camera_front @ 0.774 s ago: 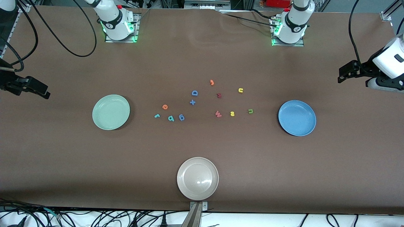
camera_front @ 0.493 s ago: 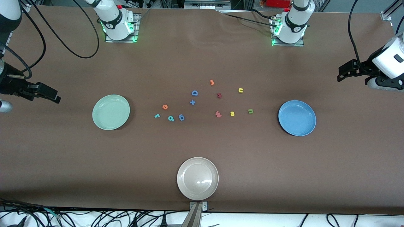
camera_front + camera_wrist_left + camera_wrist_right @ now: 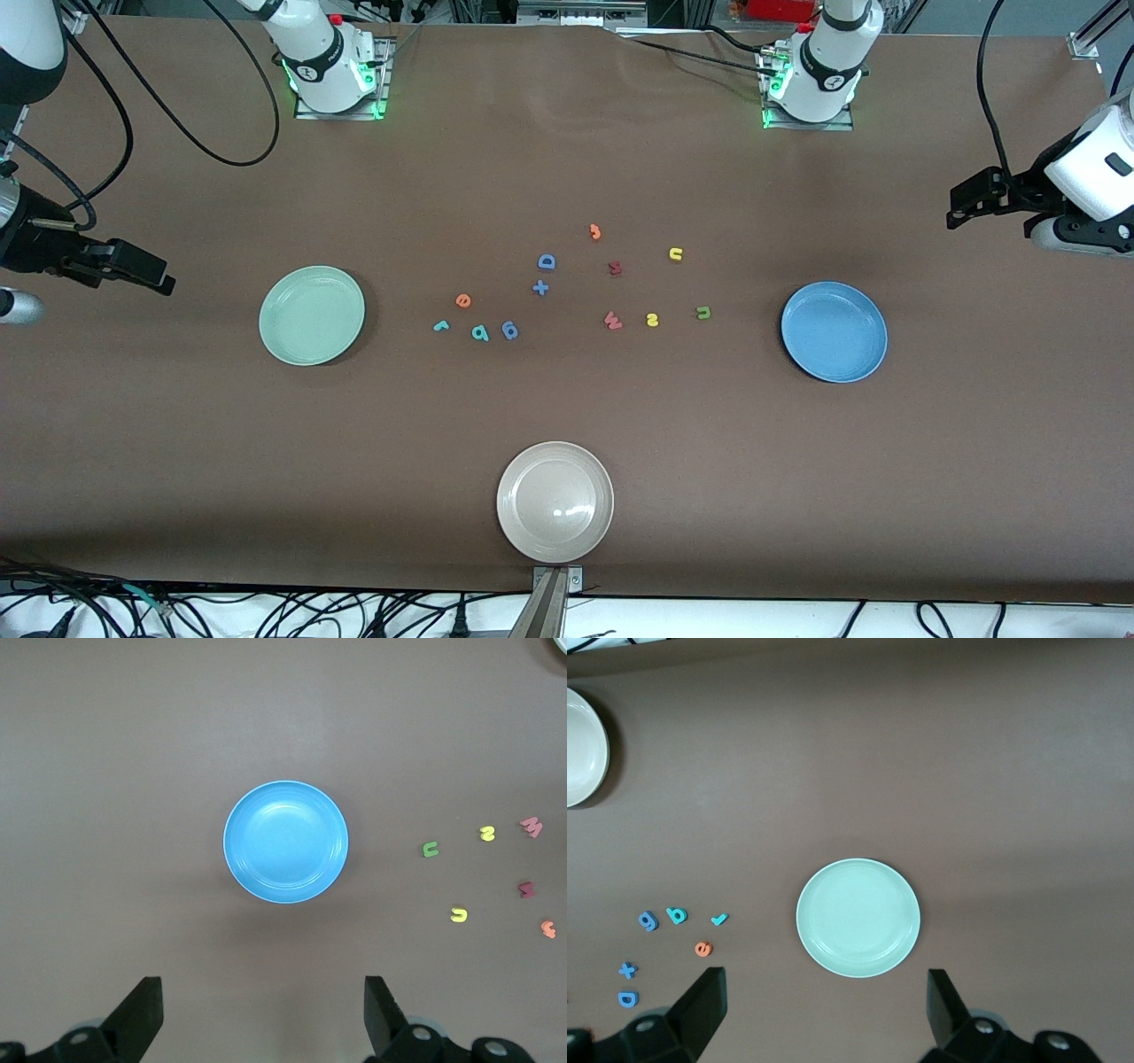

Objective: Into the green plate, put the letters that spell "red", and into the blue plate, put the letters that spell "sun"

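The green plate (image 3: pixel 312 315) lies toward the right arm's end and the blue plate (image 3: pixel 834 331) toward the left arm's end. Between them lie the teal r (image 3: pixel 440 326), orange e (image 3: pixel 462 300) and teal d (image 3: pixel 480 333), then the yellow s (image 3: pixel 652 320), yellow u (image 3: pixel 676 254) and olive n (image 3: pixel 702 312). My right gripper (image 3: pixel 826 988) hangs open and empty high over the table, just outward of the green plate (image 3: pixel 858 917). My left gripper (image 3: pixel 263 992) hangs open and empty outward of the blue plate (image 3: pixel 285 842).
A beige plate (image 3: pixel 555 501) sits at the table edge nearest the front camera. Among the letters lie a blue d-like letter (image 3: pixel 509 330), blue plus (image 3: pixel 540 287), blue D (image 3: pixel 546 261), orange hook (image 3: pixel 594 232), dark red m (image 3: pixel 615 268) and red w (image 3: pixel 612 320).
My right gripper has come in from the table's end toward the green plate. The left gripper has hardly moved. Letters and plates lie as before.
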`<control>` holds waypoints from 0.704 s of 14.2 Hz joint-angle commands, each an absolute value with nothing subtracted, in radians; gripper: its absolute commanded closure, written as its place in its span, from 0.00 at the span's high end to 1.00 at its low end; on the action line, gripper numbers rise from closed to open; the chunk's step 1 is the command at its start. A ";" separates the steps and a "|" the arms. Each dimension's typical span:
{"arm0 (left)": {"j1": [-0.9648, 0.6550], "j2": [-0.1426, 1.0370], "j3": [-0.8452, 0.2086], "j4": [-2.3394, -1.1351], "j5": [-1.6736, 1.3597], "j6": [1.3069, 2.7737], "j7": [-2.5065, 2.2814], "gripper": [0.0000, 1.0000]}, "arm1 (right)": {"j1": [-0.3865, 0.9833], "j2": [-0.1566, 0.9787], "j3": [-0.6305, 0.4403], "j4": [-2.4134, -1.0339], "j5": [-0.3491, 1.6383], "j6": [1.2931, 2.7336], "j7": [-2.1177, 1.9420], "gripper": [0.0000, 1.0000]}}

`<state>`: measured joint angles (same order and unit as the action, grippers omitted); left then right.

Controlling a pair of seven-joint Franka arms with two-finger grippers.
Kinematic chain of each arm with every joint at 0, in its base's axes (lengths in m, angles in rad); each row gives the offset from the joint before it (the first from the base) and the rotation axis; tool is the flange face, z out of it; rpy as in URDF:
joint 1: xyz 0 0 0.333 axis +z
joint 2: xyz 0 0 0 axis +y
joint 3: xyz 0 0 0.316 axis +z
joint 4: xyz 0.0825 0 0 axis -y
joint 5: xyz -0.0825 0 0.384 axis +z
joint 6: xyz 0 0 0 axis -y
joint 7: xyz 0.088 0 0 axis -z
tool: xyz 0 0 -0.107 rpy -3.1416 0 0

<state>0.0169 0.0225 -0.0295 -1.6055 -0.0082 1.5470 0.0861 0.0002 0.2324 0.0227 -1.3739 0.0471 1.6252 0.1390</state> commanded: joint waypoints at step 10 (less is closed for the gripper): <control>0.020 0.029 -0.029 -1.578 -0.041 1.523 0.080 1.00 | -0.002 0.236 0.028 -1.387 -0.002 1.621 0.143 1.00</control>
